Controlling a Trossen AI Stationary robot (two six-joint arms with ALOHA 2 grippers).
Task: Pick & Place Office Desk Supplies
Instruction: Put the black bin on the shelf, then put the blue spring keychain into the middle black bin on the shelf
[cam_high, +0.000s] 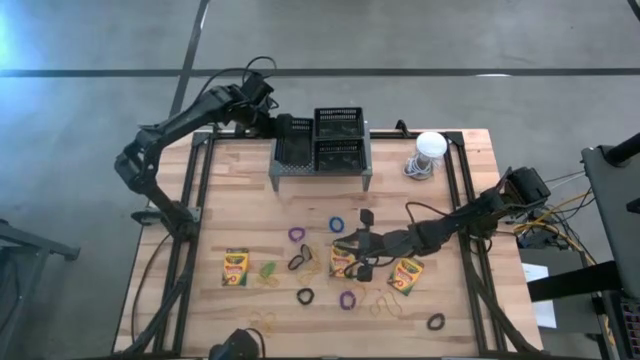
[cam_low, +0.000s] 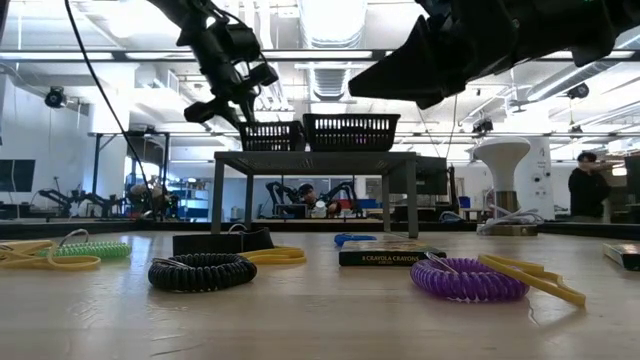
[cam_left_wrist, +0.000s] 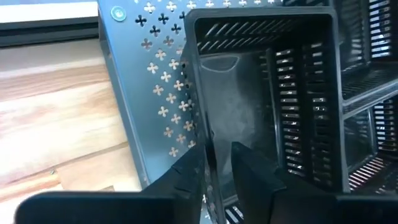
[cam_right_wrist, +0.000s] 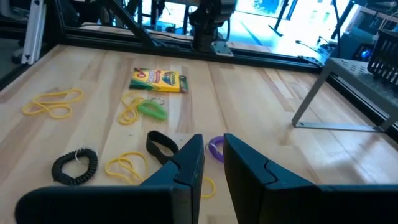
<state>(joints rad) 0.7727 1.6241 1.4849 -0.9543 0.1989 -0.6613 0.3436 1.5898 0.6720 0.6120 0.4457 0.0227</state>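
Three yellow-and-green crayon boxes lie flat on the wood: one at the left (cam_high: 236, 268), one in the middle (cam_high: 343, 262), one at the right (cam_high: 406, 275). Purple (cam_high: 297, 234), blue (cam_high: 337, 224), black (cam_high: 305, 296) and green (cam_high: 268, 269) loop bands and tan rubber bands (cam_high: 265, 320) lie scattered around them. My right gripper (cam_right_wrist: 214, 155) hangs over the middle box, nearly level, its fingers slightly apart with nothing between them. My left gripper (cam_left_wrist: 217, 171) hovers over the left rim of the black basket (cam_left_wrist: 267, 106) on the rack, fingers slightly apart and empty.
The grey mesh rack (cam_high: 320, 170) stands at the far middle of the table with three black baskets (cam_high: 338, 122) on it. A white-domed round object (cam_high: 430, 148) sits at the far right. A black flat loop (cam_right_wrist: 163, 144) and a purple band (cam_right_wrist: 216, 149) lie just beyond my right fingers.
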